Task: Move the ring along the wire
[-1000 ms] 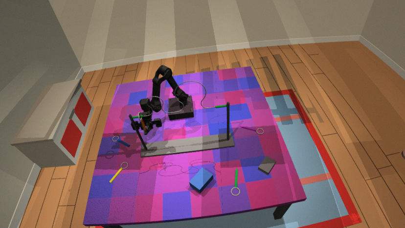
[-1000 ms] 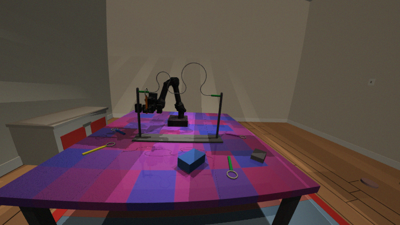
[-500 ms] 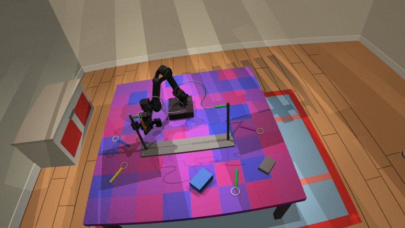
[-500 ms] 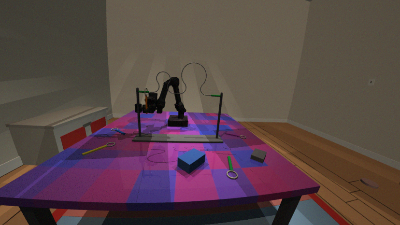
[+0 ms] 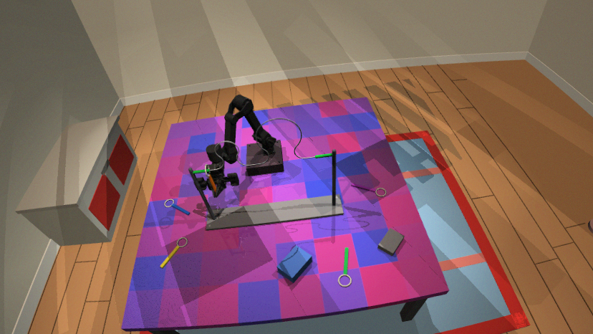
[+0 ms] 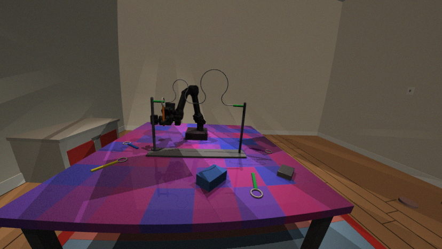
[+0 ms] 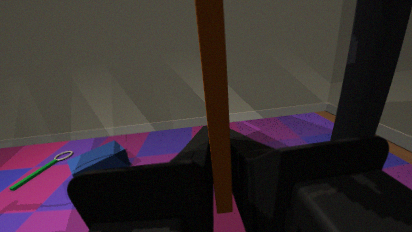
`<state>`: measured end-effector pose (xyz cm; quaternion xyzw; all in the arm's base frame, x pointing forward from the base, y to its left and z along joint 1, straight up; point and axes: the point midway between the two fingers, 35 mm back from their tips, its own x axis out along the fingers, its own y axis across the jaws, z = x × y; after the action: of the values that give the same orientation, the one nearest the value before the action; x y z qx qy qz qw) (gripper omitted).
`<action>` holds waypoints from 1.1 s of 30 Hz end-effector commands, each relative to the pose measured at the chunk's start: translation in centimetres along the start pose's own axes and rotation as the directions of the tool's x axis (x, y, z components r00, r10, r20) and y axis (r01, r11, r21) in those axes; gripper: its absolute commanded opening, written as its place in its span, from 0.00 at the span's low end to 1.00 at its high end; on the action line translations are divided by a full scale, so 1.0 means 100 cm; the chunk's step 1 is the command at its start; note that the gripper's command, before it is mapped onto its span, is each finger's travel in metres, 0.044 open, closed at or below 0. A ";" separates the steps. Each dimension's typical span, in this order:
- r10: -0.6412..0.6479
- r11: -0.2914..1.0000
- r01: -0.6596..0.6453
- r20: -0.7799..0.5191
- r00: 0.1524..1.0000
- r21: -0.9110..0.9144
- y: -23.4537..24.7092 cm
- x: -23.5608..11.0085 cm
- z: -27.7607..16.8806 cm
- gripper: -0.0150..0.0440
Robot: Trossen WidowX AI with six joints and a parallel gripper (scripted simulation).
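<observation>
Your gripper is clamped on the orange handle, jaws nearly together with the thin bar pinched between them low on its length, so the grip stays well below the wire. The handle stands close to upright, and that keeps the ring hanging square around the green part of the wire beside the left post as the exterior view shows it; this is the start end, where contact is allowed. From here you have the whole run ahead: the thin grey wire climbs into a small loop, dips, then rises into a larger one before it drops to the green part by the far post. Judging by those curves, you will need to tilt the handle as you go so the ring stays centred on the wire. The arm itself reaches in from behind the wire, so mind its elbow near the loops. The loose rings with blue, yellow and green handles on the table are not yours; leave them.
</observation>
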<state>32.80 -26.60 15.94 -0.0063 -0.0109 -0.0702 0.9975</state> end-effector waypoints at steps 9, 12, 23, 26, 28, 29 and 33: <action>-0.003 1.000 0.003 0.000 1.000 0.003 0.013 0.000 0.000 0.00; -0.003 1.000 0.003 0.000 1.000 0.007 0.016 0.000 0.000 0.00; -0.001 0.999 0.001 0.000 1.000 0.051 0.032 0.000 0.000 0.00; -0.001 0.997 0.001 0.001 1.000 0.075 0.038 0.000 0.000 0.00; -0.001 0.996 0.001 0.001 1.000 0.094 0.042 0.001 0.000 0.00; 0.000 0.994 0.000 0.001 1.000 0.106 0.045 0.001 0.000 0.00; 0.000 0.988 0.000 0.002 1.000 0.157 0.055 0.001 0.001 0.00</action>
<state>33.60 -21.88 15.95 0.0533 -0.0155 -0.0672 0.9962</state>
